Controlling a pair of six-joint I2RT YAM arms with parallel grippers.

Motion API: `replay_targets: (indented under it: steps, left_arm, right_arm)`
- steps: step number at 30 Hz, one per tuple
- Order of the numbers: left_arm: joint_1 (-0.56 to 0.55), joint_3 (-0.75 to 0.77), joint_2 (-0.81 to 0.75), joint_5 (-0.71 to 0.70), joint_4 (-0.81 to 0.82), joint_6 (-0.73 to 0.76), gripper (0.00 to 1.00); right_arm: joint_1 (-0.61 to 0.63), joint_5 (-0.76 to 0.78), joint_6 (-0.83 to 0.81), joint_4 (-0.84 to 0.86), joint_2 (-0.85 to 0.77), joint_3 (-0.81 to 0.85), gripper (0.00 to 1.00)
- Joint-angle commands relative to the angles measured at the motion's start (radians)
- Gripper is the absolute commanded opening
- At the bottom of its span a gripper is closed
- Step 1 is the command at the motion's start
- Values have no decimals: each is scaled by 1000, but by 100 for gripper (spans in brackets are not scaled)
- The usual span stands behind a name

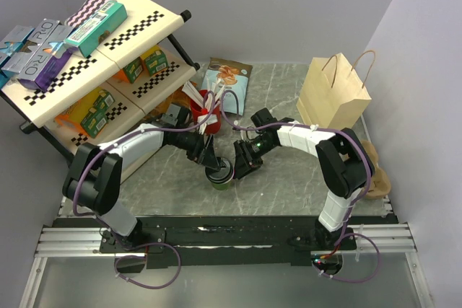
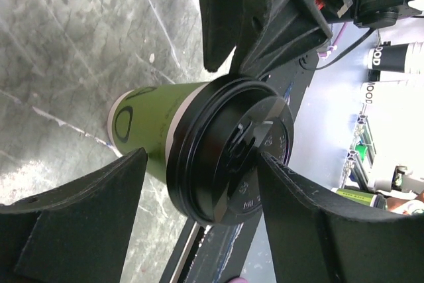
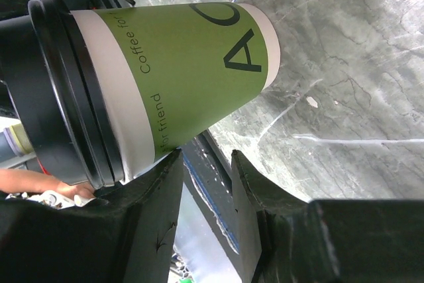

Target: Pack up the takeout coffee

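The takeout coffee [image 1: 220, 176], a green paper cup [image 3: 185, 64] with a black lid [image 2: 232, 150], stands upright on the marble table between the two arms. My left gripper [image 1: 211, 160] hangs over it, open wide, with its fingers straddling the lid [image 2: 202, 157]. One finger [image 2: 298, 217] rests against the lid's top, and the other [image 2: 99, 197] stands apart from it. My right gripper [image 1: 242, 164] is beside the cup on its right. It is open [image 3: 205, 156] with nothing between its fingers, and one finger [image 3: 146, 210] leans on the cup's side just under the lid [image 3: 53, 91].
A brown paper bag [image 1: 333, 95] stands open at the back right. A red cup with white stirrers [image 1: 206, 110] and a snack packet [image 1: 227, 77] sit behind the arms. A checkered shelf rack [image 1: 94, 55] with boxes fills the back left.
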Motion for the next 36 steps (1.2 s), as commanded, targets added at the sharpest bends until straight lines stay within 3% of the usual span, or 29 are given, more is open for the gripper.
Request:
replay_targets:
  steps: [1, 17, 36]
  left_arm:
    - [-14, 36, 13, 3, 34, -4, 74]
    - [-16, 15, 18, 89, 83, -21, 78]
    - [-12, 24, -45, -67, 65, -21, 90]
  right_arm:
    - [9, -32, 12, 14, 15, 43, 42]
    - [10, -33, 14, 7, 42, 66, 43]
    - [4, -10, -14, -27, 56, 92, 44]
